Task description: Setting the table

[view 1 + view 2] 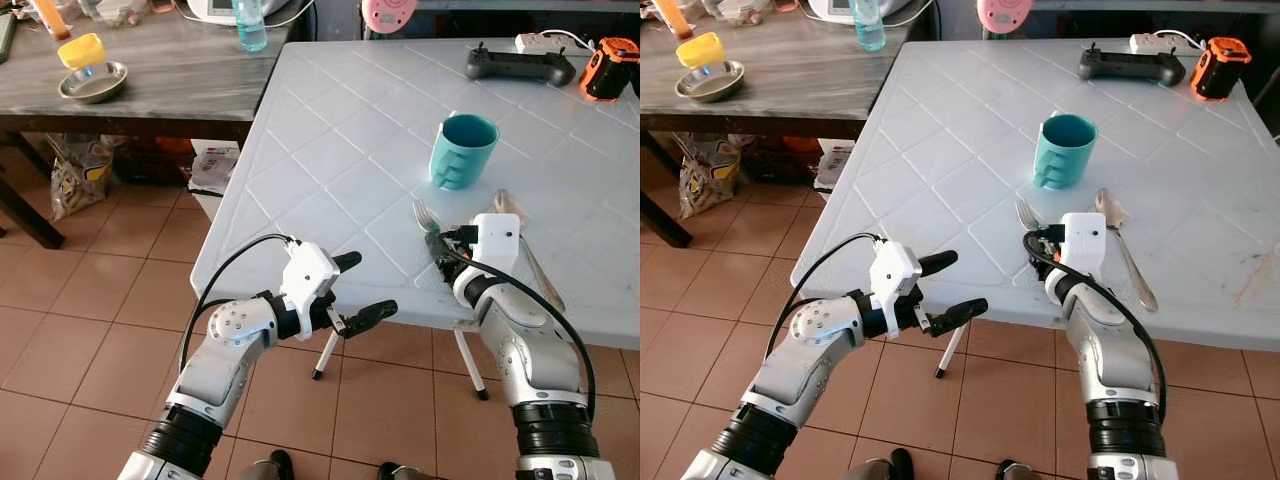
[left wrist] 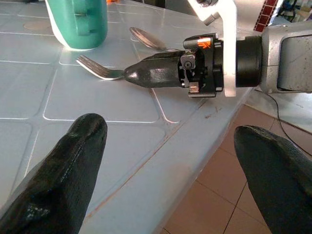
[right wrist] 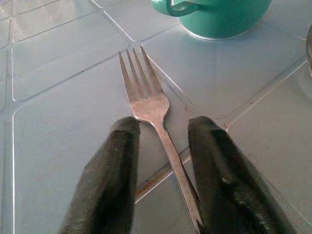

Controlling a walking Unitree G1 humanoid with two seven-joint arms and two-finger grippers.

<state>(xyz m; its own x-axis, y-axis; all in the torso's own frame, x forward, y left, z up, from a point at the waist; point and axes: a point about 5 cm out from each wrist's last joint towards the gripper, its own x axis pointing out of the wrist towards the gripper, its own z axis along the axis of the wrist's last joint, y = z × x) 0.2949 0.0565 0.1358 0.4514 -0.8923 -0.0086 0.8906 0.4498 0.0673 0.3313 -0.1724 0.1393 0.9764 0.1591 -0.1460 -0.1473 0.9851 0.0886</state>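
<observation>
Just before the teal ribbed mug [image 1: 463, 150], the right gripper [image 3: 161, 146] is straddling a silver metal fork [image 3: 148, 105] with fingers parted, while the left gripper [image 1: 360, 290] is hanging open off the table edge.

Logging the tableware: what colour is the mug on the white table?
Teal mug, clearest in the left eye view.

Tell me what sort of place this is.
Probably a home dining or kitchen area: a white plastic table holding a teal cup, fork and spoon, on a terracotta tile floor.
</observation>
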